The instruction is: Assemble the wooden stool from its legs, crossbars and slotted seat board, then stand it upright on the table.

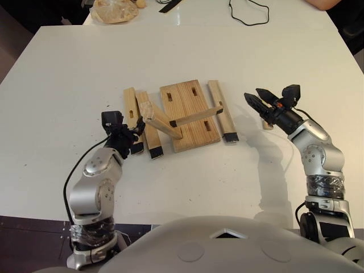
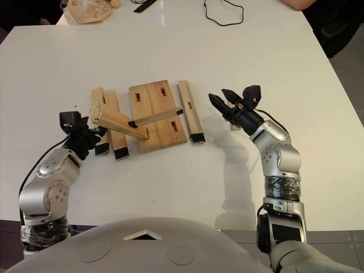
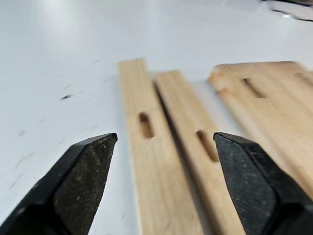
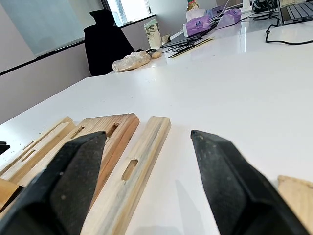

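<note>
Seat board (image 1: 193,98) at table (image 1: 85,68) centre. Left gripper (image 3: 164,139) wide above legs (image 3: 146,161); right gripper (image 1: 254,95) wide beside right leg (image 1: 216,94).

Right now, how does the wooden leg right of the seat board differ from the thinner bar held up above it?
The slotted wooden leg lies on the white table, alongside the slotted seat board; the thinner wooden bar is held up above the board, angled across it. Both are pale wood.

Small wooden piece (image 4: 296,193), partly beyond the right wrist view's edge
</note>
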You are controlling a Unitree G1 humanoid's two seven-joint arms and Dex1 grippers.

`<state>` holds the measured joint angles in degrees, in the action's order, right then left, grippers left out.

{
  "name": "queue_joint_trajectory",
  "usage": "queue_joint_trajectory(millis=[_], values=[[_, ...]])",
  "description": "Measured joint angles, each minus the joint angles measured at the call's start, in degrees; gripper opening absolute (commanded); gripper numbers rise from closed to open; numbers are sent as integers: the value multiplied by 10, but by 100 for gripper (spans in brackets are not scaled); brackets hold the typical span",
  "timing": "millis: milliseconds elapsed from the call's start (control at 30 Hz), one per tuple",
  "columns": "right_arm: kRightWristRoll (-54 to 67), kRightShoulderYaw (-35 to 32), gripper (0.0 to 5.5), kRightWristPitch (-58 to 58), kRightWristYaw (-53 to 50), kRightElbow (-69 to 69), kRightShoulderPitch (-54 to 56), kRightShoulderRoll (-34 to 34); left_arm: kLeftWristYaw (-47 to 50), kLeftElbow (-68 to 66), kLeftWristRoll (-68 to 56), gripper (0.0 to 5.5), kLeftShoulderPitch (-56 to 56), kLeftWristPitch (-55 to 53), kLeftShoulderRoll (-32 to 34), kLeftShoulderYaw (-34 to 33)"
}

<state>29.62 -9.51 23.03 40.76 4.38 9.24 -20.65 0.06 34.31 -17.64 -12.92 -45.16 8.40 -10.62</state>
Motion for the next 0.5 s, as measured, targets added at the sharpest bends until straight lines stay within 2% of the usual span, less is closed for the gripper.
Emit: queue_joint_trajectory(millis=[167, 500], values=[[-4, 1, 318, -2, 2, 12, 4, 0, 42, 28, 27, 367, -41, -21, -32, 35], [-5, 3, 318, -6, 5, 14, 2, 0, 71, 37, 68, 367, -69, -63, -39, 54]])
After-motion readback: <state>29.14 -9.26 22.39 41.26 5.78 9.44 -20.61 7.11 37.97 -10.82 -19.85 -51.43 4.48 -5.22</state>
